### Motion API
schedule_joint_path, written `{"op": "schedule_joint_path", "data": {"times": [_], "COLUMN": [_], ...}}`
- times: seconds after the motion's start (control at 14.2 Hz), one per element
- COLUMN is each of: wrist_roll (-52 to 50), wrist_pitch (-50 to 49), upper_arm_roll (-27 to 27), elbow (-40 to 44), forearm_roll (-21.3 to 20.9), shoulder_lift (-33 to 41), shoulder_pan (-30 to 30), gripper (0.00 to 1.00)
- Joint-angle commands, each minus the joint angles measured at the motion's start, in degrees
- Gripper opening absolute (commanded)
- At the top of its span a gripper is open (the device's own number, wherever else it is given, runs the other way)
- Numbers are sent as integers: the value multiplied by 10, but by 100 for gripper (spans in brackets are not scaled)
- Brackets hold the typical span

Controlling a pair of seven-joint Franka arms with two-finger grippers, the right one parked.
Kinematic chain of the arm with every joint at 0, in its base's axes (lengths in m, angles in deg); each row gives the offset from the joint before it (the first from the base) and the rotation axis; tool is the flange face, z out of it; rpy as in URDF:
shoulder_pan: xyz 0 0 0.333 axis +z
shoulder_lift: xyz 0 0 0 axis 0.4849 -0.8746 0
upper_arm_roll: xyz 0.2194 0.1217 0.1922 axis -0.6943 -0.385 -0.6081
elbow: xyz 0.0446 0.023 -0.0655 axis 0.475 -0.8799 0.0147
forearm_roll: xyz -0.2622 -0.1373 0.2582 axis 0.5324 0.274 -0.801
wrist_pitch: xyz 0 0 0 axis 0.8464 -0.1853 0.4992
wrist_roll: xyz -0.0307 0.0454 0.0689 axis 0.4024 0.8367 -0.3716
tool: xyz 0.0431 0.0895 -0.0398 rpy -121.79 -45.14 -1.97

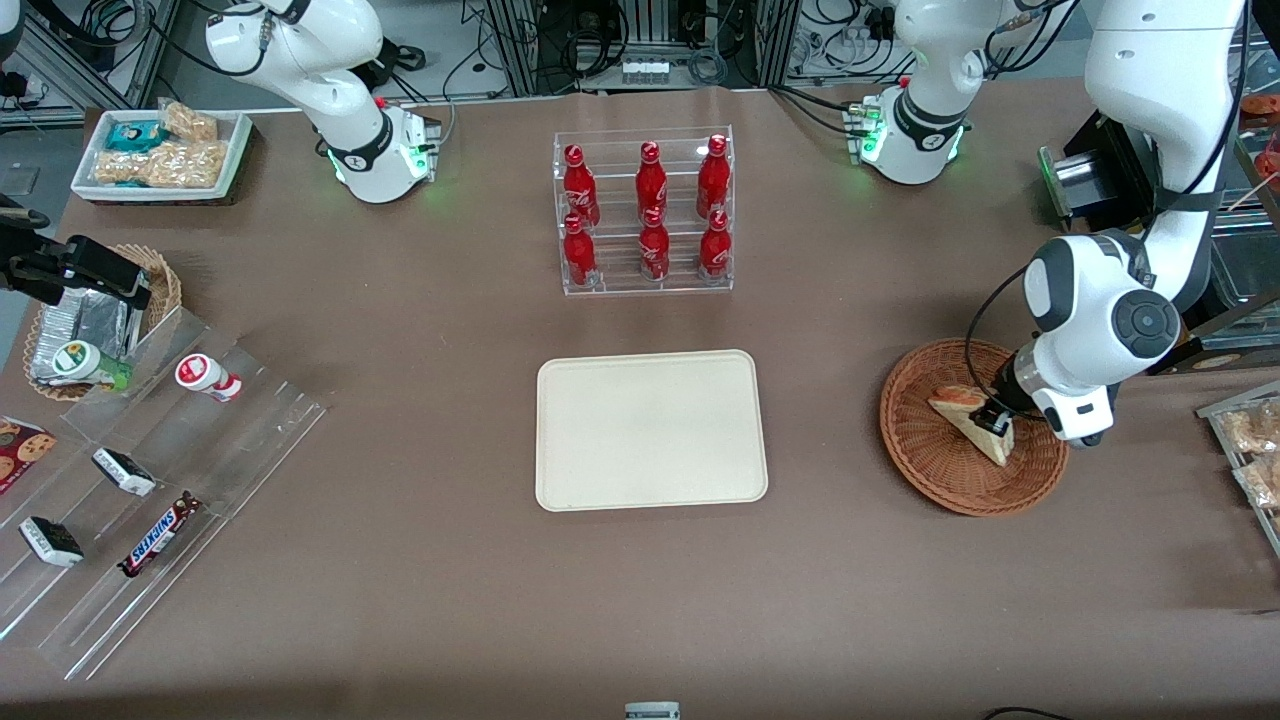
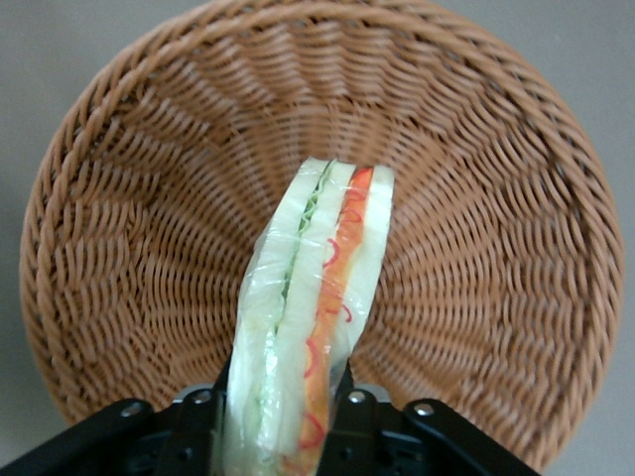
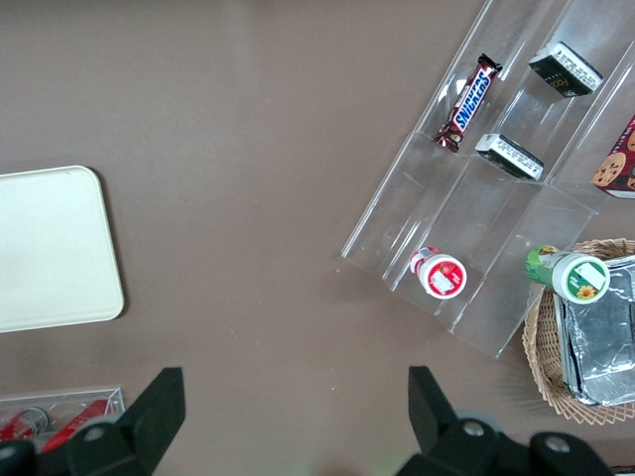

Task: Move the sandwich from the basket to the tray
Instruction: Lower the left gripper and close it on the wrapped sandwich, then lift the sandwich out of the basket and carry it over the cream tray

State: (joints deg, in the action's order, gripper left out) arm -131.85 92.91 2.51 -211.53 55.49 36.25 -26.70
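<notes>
The small triangular sandwich (image 1: pixel 968 420) of pale bread in clear wrap, with red, orange and green filling showing along its edge, sits at the right of the front view, inside the round reddish-brown woven wicker basket (image 1: pixel 925 455) and apparently not yet raised clear of it. The left arm's black two-finger gripper (image 1: pixel 996 422) is down in the basket with it, and the wrist view shows the fingers (image 2: pixel 203 421) pressed against either face of the wedge (image 2: pixel 313 327), closed on the wrapped bread at its wide end (the filling edge faces the camera there, with the weave (image 2: pixel 139 248) of the basket all around it). So the grasp looks made, and that seems the only part of the job done so far. The flat cream-beige rectangular plastic tray (image 1: pixel 650 430) with rounded corners lies bare at the centre of the front view, well apart from the basket, with brown table (image 1: pixel 820 560) between them. What is left, by my reading, is to lift the sandwich over the basket's rim, carry it across toward the middle of the frame, lower it onto the tray and let go.
</notes>
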Motion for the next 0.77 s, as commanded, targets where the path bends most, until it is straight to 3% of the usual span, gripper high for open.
{"op": "schedule_joint_path", "data": {"times": [0.0, 0.21, 0.7], "wrist_roll": [16, 15, 13], "wrist_pitch": [-89, -155, -152], "upper_arm_roll": [0, 0, 0], "elbow": [59, 144, 289], "forearm_roll": [2, 6, 30], "shoulder_lift": [14, -12, -128], "shoulder_pan": [-35, -103, -279], "gripper": [2, 2, 4]}}
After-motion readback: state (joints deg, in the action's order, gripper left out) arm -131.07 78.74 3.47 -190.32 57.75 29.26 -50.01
